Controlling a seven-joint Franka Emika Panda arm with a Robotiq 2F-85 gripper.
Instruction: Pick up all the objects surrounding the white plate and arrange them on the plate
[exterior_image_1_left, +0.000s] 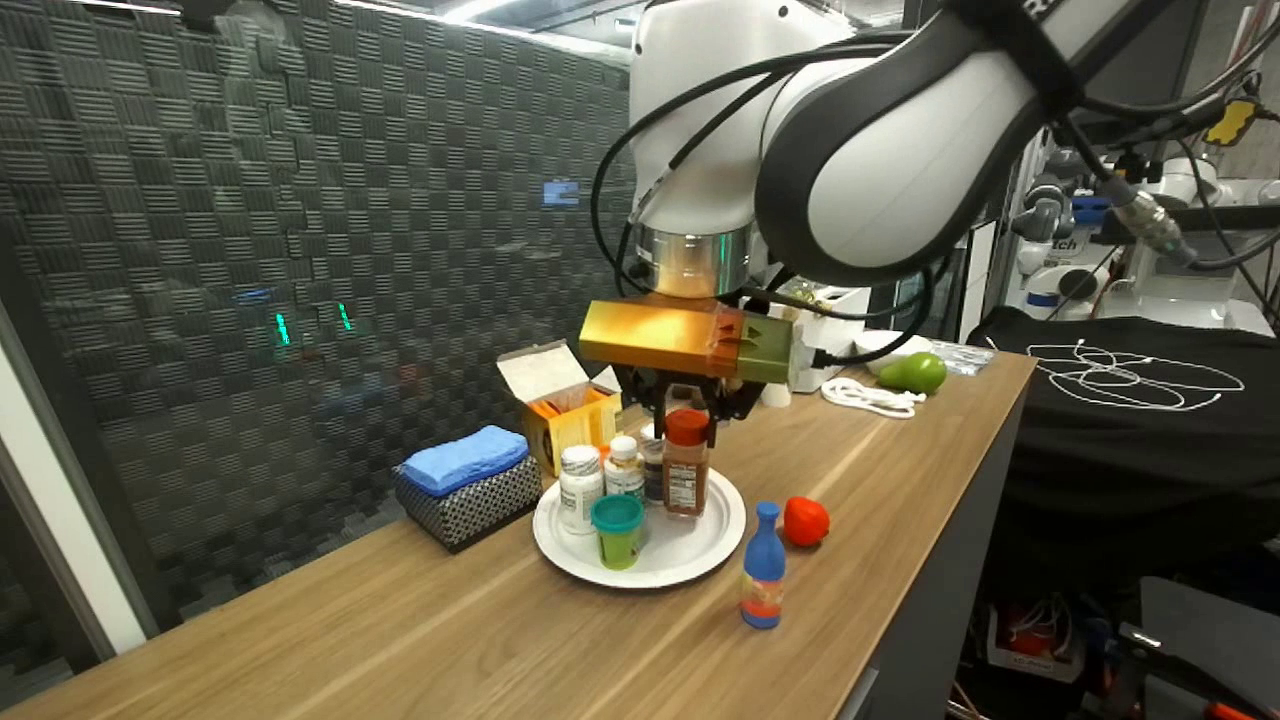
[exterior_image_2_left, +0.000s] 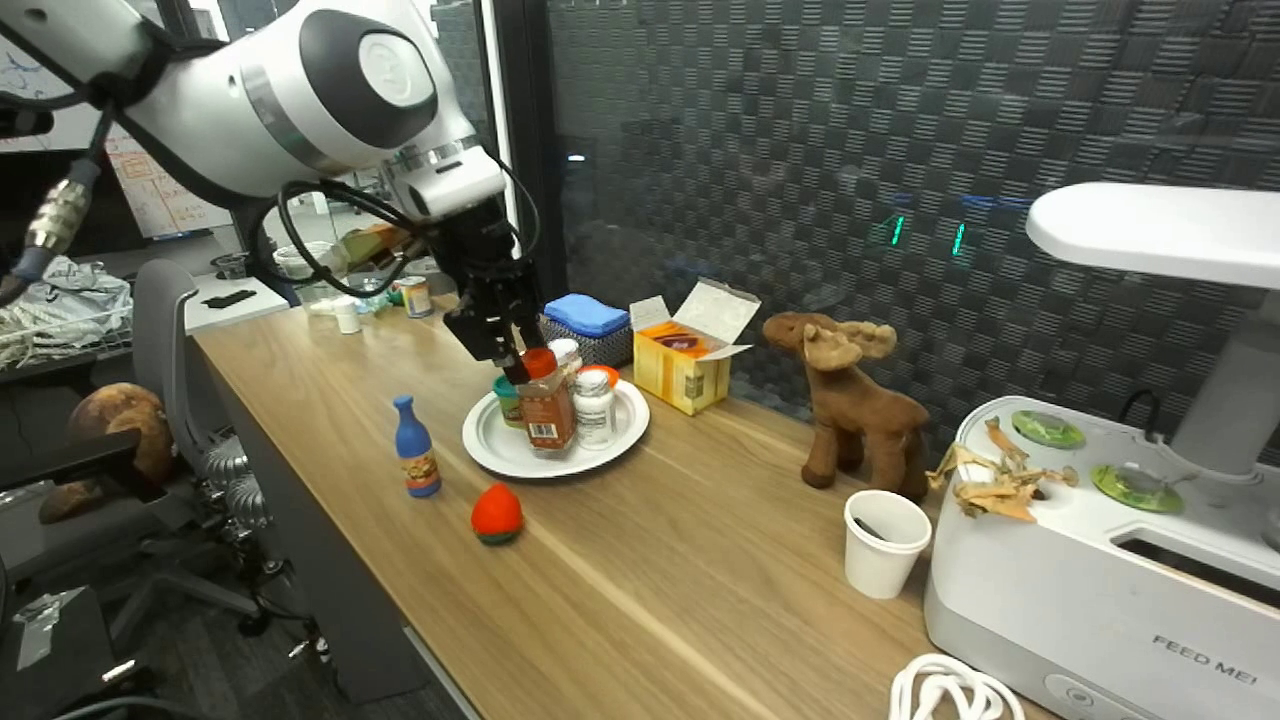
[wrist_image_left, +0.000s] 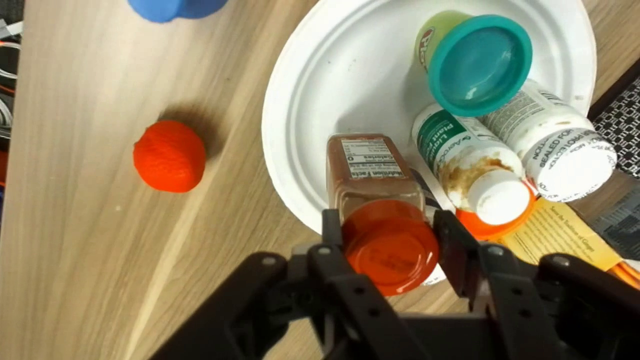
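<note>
Arm (exterior_image_1_left: 905, 165): is slanting in over the table (exterior_image_1_left: 480, 640) from the upper right of an exterior view; its wrist (exterior_image_1_left: 695, 262) is pointing downward above the white plate (exterior_image_1_left: 690, 552).
End effector (wrist_image_left: 387, 225): is gripping the spice jar (wrist_image_left: 372, 165) by its red cap (wrist_image_left: 390, 250); the fingers (wrist_image_left: 332, 232) are pressing on opposite sides, standing apart by just the cap's width.
Spice jar: is standing nearly upright in the grip, inside the plate's rim; whether its base is touching the plate cannot be told.
White plate: is lying flat and carrying the teal-lidded tub (wrist_image_left: 480, 65), the green-labelled bottle (wrist_image_left: 450, 145) and, right beside that, another white bottle (wrist_image_left: 565, 150).
Dark-labelled bottle (exterior_image_1_left: 652, 475): is standing just behind the jar in an exterior view, partly covered by it.
Orange thing (wrist_image_left: 480, 230): is showing past the green-labelled bottle's cap in the wrist view, mostly hidden.
Blue bottle (exterior_image_1_left: 763, 570): is standing upright on the table, near the plate but apart from it.
Red object (wrist_image_left: 170, 156): is resting on the table near the plate, also apart.
</note>
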